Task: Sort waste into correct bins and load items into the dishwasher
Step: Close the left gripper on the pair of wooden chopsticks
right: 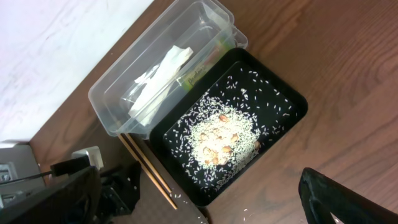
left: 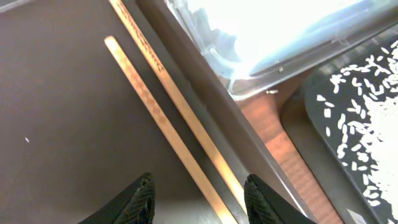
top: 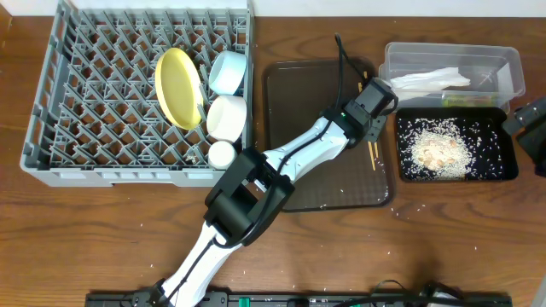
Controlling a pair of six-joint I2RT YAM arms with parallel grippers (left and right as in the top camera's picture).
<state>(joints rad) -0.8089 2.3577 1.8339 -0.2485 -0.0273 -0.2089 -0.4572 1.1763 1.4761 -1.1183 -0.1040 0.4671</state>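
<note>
My left gripper hangs over the right edge of the brown tray. Its jaws are part spread, one on each side of the two chopsticks, which lie flat along that edge; I see no pinch on them. My right gripper is at the table's right edge with its jaws spread wide and nothing between them.

The clear tub sits at the table's far right corner and holds the white napkin and the printed wrapper. The black tray touches the tub's near side and carries the rice, heaped in the middle with brownish scraps on top.

The dish rack fills the far left corner of the table. Along its right edge stand the yellow plate on its rim, the light-blue bowl, the white bowl and the small cup.
</note>
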